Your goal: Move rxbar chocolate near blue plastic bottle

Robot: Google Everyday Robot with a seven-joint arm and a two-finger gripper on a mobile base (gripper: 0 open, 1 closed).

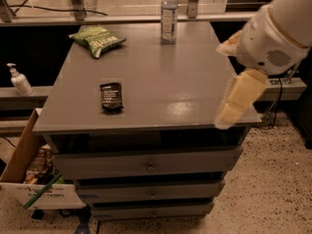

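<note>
On the grey cabinet (195,77) top, the chocolate bar (111,96) lies flat near the front left, well apart from the water bottle (169,14) standing at the back edge. Over the right front corner hangs the claw (239,99) — wide open.

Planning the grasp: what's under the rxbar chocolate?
The rxbar chocolate lies flat on the grey tabletop. The patch directly beneath it is covered, so it cannot be seen. The tool hangs at the tabletop's right edge, well apart from the bar.
</note>
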